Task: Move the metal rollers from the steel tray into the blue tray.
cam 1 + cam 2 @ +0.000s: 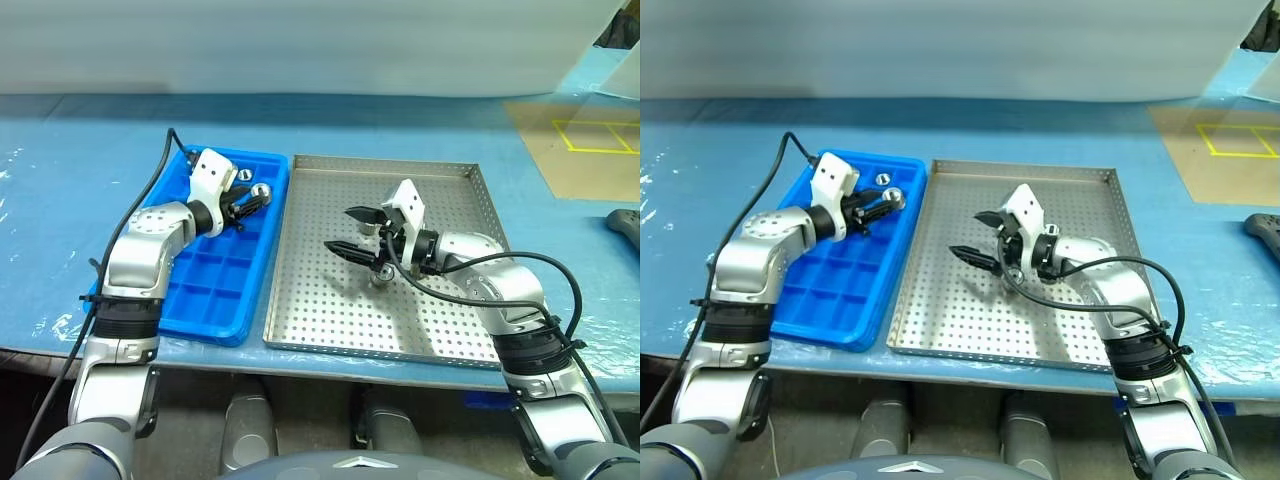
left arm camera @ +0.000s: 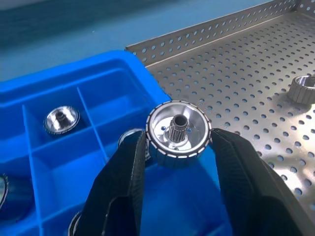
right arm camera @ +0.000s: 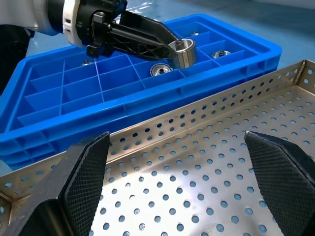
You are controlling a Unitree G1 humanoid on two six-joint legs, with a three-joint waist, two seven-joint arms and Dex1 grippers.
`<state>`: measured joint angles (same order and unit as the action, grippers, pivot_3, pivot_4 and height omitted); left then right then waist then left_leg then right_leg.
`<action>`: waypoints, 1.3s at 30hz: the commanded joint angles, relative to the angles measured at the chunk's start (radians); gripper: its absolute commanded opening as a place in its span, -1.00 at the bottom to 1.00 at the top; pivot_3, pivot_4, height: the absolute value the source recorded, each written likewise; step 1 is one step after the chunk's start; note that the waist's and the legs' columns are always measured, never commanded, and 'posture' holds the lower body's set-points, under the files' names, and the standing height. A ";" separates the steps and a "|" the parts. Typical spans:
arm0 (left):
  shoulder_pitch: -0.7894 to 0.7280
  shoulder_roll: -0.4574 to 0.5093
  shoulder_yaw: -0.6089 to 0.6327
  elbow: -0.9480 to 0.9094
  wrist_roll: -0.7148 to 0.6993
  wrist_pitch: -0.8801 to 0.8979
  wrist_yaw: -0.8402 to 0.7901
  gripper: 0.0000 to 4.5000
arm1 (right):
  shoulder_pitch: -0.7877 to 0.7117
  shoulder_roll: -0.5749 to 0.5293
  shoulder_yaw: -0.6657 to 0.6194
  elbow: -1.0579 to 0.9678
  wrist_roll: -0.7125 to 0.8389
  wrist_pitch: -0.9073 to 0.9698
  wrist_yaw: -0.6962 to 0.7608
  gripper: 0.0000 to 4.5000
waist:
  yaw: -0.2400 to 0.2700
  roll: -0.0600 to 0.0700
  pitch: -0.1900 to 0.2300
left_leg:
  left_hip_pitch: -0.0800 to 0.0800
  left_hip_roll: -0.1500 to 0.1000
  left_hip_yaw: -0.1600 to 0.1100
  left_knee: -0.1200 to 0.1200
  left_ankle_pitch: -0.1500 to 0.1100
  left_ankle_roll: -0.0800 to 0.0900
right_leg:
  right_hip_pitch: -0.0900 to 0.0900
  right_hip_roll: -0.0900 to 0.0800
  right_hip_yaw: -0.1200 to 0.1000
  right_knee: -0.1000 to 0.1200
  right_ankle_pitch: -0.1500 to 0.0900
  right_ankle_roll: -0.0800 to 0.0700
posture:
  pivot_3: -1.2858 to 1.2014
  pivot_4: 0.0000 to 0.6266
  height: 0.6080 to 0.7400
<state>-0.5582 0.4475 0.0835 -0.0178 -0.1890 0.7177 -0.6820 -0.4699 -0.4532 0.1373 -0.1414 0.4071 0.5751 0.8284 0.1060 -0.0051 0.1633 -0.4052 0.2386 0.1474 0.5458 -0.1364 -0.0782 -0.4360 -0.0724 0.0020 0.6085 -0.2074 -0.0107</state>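
Nearest the camera, the steel tray (image 1: 330, 310) lies on the blue-covered bench (image 1: 60, 170), close to the blue tray (image 1: 215, 290) to its left; the right hand (image 1: 355, 232) hangs over the steel tray with its jaws spread wide and nothing between them; a metal roller (image 1: 381, 277) sits on the perforated floor just beside it; the left hand (image 2: 178, 162) pinches another roller (image 2: 178, 135) above the blue tray's far compartments; more rollers (image 2: 61, 120) rest in those compartments.
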 commanded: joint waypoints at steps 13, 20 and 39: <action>0.231 0.014 0.150 -0.322 -0.073 0.113 0.209 -0.24 | -0.091 0.036 0.054 0.107 -0.028 -0.061 0.114 1.00 | 0.040 0.000 0.000 | -0.001 0.000 0.000 0.000 0.000 0.000 | 0.000 0.000 -0.001 0.000 0.000 0.000 | 0.27 -0.52 1.00; 0.271 0.004 0.167 -0.353 -0.081 0.114 0.284 -0.24 | -0.110 0.046 0.063 0.130 -0.036 -0.066 0.142 1.00 | 0.061 0.000 0.000 | -0.001 0.001 0.000 0.000 0.001 0.001 | 0.000 0.000 -0.001 0.001 0.000 0.000 | 0.29 -0.52 1.00; 0.288 0.015 0.128 -0.298 -0.086 0.118 0.312 -0.24 | -0.091 0.037 0.050 0.114 -0.043 -0.059 0.138 1.00 | 0.073 0.000 0.000 | -0.001 0.001 -0.001 0.001 0.001 0.001 | 0.000 0.000 -0.001 0.001 0.000 0.000 | 0.26 -0.52 1.00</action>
<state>-0.2697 0.4501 0.2024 -0.2902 -0.2700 0.8387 -0.3758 -0.5614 -0.4116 0.2083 0.0029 0.3564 0.5281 0.9652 0.1791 -0.0051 0.1632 -0.4067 0.2397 0.1468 0.5465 -0.1351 -0.0771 -0.4364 -0.0727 0.0013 0.6099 -0.2075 -0.0107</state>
